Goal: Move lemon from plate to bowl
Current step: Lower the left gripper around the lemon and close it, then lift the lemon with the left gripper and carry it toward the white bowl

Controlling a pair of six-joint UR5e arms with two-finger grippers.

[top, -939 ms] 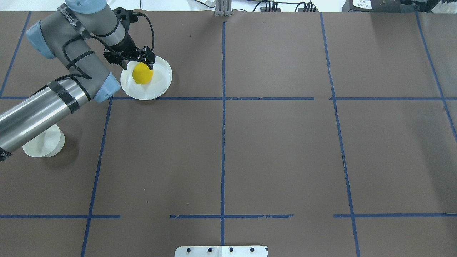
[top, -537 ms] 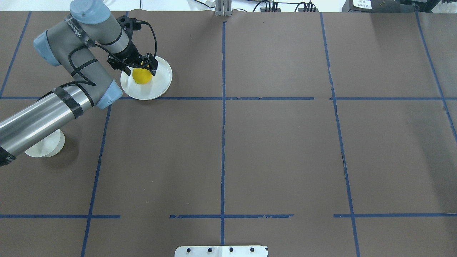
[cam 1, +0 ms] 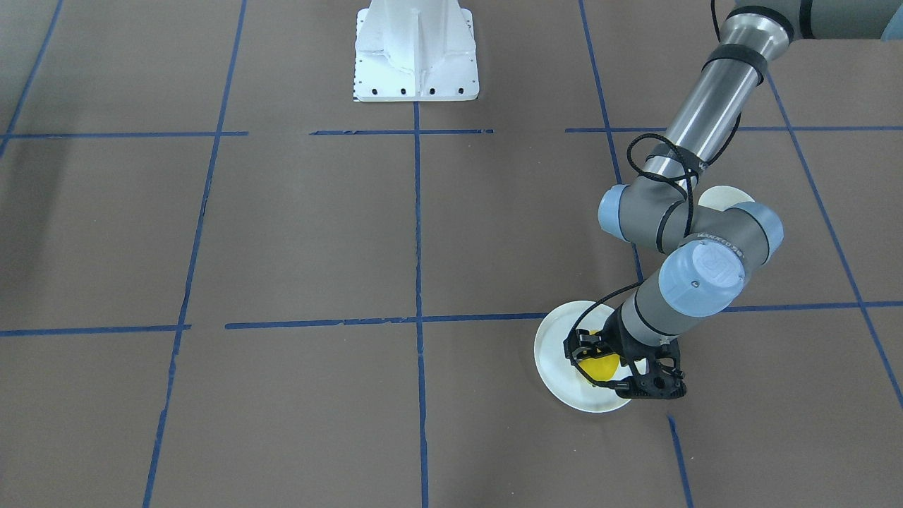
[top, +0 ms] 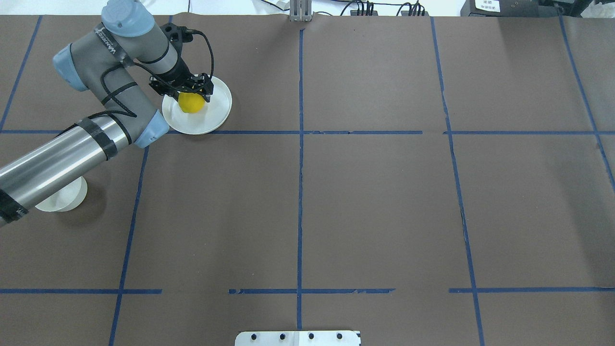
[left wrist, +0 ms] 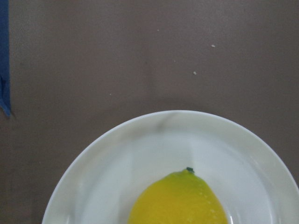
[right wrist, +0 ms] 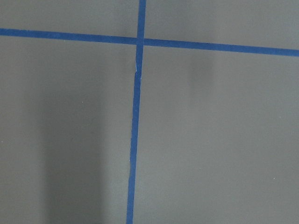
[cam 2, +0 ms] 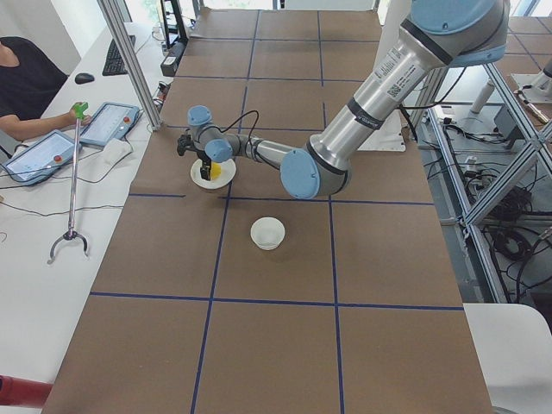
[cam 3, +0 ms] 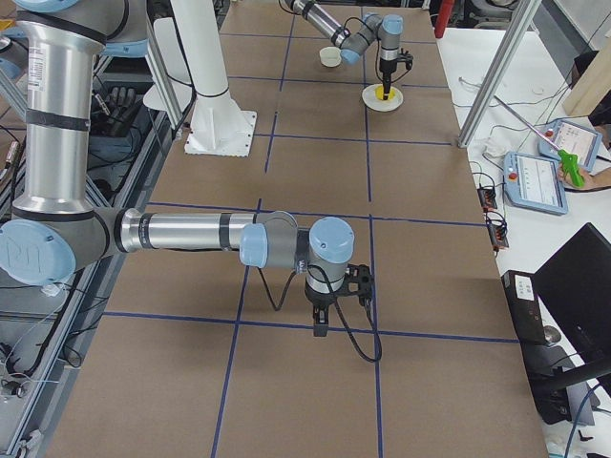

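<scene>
The yellow lemon [top: 192,105] lies on the flat white plate [top: 217,113] at the far left of the table. It also shows in the front view [cam 1: 604,366] and in the left wrist view [left wrist: 180,200], with its green tip pointing up. My left gripper [top: 184,93] is open and low over the lemon, with a finger on each side of it. The small deep white bowl [top: 63,199] stands empty nearer my base, partly under my left forearm. My right gripper [cam 3: 320,327] shows only in the exterior right view, high over bare table. I cannot tell whether it is open or shut.
Blue tape lines divide the brown table cover [top: 375,206]. My white base plate [cam 1: 416,53] sits at the table's near edge. An operator [cam 2: 21,82], tablets and a grabber tool are on a side table beyond the far edge.
My left gripper has come down onto the lemon, so that its fingers now cover more of the fruit. The lemon, plate and bowl have not moved.
</scene>
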